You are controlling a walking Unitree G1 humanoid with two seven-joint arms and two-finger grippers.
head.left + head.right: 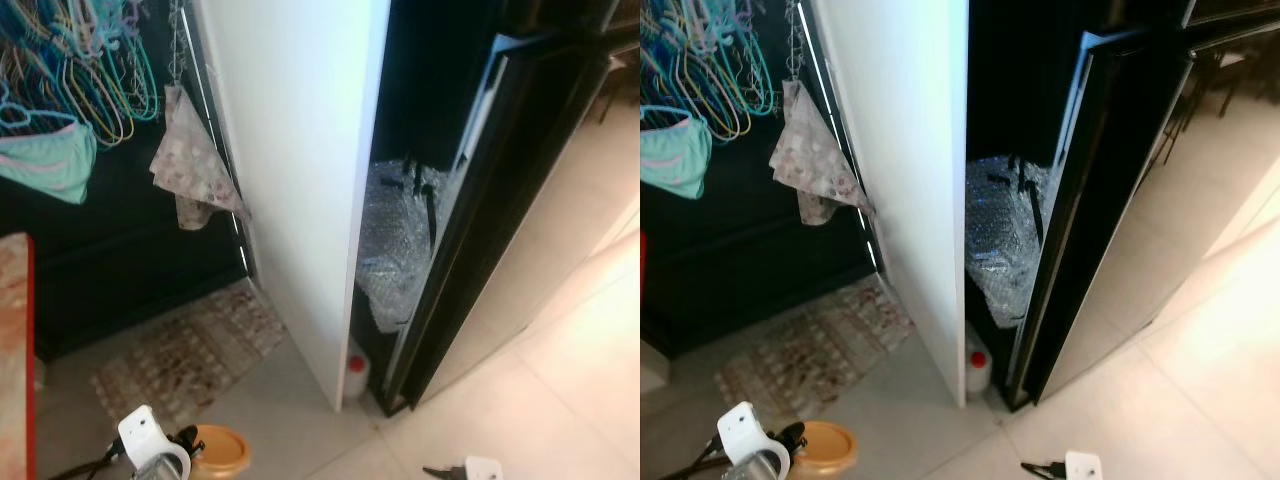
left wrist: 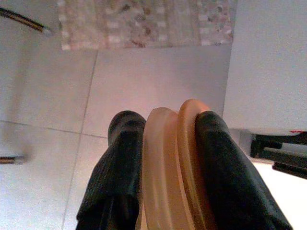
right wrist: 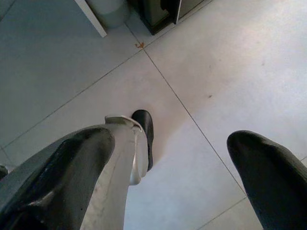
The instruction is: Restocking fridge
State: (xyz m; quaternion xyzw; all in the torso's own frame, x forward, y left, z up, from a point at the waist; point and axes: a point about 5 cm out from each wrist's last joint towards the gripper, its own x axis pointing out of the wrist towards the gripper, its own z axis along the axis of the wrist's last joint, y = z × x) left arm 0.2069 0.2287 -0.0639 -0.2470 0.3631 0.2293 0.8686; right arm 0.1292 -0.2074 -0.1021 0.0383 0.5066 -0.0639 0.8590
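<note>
left gripper [image 2: 165, 158], lower left of the frame: fingers clamped on an orange container [image 1: 220, 450]. right gripper [image 3: 177, 163], lower right: fingers spread, holding nothing, above floor tiles [image 3: 230, 62]. fridge door [image 1: 300, 180] ajar at centre; white bottle [image 1: 356, 374] at its base.

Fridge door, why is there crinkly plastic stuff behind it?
A crumpled clear plastic wrap bundle sits stuffed in the dark gap behind the glossy black fridge door, with a small red-capped white bottle on the floor below. Odd storage spot.
</note>
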